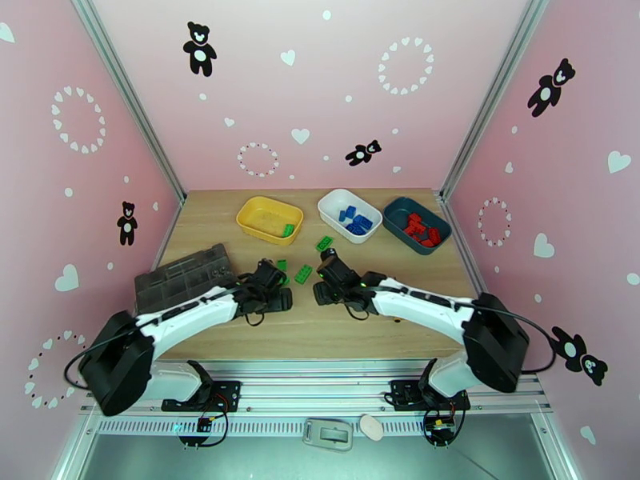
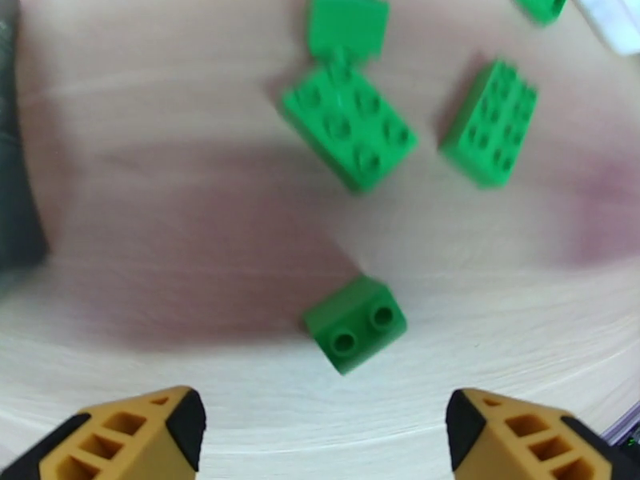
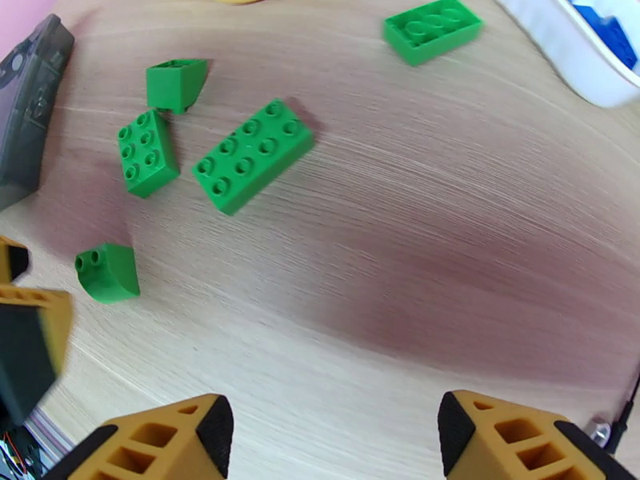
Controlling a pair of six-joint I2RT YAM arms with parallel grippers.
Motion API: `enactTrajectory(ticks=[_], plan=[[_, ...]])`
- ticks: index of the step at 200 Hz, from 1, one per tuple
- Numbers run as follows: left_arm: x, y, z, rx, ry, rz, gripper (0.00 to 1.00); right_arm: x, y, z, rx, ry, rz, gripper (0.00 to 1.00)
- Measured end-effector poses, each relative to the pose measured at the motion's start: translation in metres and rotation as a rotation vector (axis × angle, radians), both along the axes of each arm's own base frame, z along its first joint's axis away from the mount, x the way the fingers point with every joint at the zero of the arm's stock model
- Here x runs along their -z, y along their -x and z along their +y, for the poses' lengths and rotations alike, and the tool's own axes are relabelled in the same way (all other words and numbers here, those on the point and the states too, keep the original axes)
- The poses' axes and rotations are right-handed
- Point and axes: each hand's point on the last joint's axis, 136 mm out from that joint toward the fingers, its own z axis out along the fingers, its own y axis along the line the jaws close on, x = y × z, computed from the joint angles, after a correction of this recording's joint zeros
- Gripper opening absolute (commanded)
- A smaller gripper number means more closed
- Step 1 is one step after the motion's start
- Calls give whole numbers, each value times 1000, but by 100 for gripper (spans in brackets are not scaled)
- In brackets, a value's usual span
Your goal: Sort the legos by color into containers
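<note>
Five green legos lie loose on the wooden table (image 1: 360,338), near its middle, in front of the three bins. The smallest, a two-stud brick (image 2: 354,323), sits just ahead of the left gripper (image 2: 324,434), whose yellow fingers (image 2: 172,426) are spread wide with nothing between them. Beyond it lie a six-stud brick (image 2: 348,126) and an eight-stud brick (image 3: 252,155) side by side and apart, with a sloped green piece (image 3: 176,83) just past them. Another green brick (image 3: 432,29) rests farther off, near the white bin (image 1: 350,215).

The right gripper (image 3: 336,442) hangs over bare wood to the right of this cluster, its jaws likewise parted and empty.

At the far edge, the yellow bin (image 1: 270,219) holds one green brick (image 1: 288,230), the white bin holds blue bricks (image 1: 356,222), and the dark teal bin (image 1: 416,225) holds red bricks (image 1: 420,228). A dark grey organizer box (image 1: 184,278) lies flat at the table's left.
</note>
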Motion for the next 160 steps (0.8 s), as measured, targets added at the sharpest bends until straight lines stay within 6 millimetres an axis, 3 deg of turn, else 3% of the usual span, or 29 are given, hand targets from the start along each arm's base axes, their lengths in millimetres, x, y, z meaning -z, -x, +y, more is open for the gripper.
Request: enactTrajectory(ticks=[35, 60, 160], plan=[[28, 15, -9, 31, -63, 71, 77, -13, 0, -18, 39, -29, -36, 74], [29, 10, -11, 19, -86, 66, 75, -12, 0, -27, 58, -35, -39, 74], [26, -45, -53, 33, -92, -14, 51, -8, -3, -43, 98, -42, -24, 74]])
